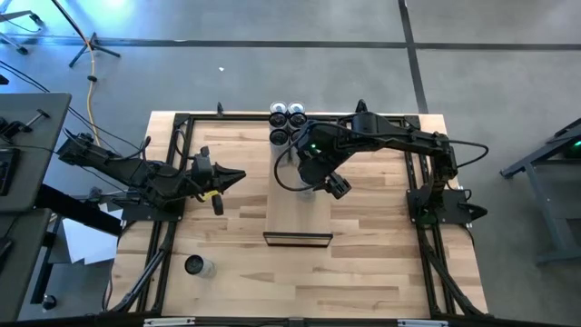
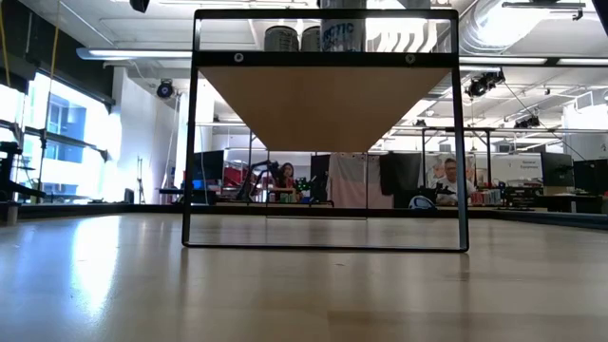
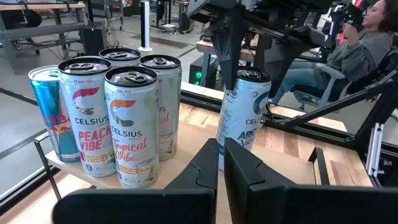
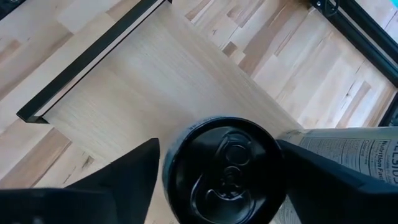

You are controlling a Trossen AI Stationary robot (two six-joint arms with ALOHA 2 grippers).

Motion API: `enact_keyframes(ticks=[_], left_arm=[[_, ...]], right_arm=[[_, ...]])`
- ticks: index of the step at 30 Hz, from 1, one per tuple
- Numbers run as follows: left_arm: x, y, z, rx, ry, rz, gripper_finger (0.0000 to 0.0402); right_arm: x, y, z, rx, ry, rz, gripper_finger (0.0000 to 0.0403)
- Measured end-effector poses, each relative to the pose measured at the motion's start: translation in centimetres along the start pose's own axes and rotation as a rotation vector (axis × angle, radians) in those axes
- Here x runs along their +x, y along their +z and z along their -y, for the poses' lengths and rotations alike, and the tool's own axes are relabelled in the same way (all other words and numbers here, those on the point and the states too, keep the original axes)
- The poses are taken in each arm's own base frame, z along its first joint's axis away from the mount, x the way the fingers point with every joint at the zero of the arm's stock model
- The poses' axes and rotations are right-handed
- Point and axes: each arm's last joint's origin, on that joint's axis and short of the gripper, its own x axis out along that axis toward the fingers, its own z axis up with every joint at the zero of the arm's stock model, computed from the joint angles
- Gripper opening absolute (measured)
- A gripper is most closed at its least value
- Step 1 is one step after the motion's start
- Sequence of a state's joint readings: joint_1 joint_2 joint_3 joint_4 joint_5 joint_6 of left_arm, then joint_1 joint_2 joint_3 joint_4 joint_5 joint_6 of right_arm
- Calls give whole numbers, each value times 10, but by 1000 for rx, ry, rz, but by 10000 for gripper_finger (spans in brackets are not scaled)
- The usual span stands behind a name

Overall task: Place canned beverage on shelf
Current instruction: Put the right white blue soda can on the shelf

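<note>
While its fingers straddle the can [image 4: 225, 169], the right gripper [image 4: 217, 171] stands open.

Right gripper [image 1: 313, 173] hides can beneath it in high view. Low view: shelf [image 2: 323, 100] underside blocks can bases; front can's top cut by frame edge. Small can [image 1: 196, 266] near table's front left corner: label too small to read.

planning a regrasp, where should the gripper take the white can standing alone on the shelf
Grip the lone can on its round side wall, near the upper half, coming straight down from above with a finger on each side. It stands upright on the shelf, and the cluster of other cans leaves open space all around it. The right gripper already straddles its top this way.
</note>
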State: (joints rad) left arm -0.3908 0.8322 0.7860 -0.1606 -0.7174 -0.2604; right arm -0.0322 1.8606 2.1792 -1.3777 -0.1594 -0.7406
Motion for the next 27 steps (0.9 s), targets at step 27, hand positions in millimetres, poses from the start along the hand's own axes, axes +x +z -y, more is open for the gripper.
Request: enact_keyframes(ticks=[27], left_arm=[[-3, 4, -6, 112, 154, 45, 0]], right_arm=[[2, 11, -5, 760, -359, -65, 248]])
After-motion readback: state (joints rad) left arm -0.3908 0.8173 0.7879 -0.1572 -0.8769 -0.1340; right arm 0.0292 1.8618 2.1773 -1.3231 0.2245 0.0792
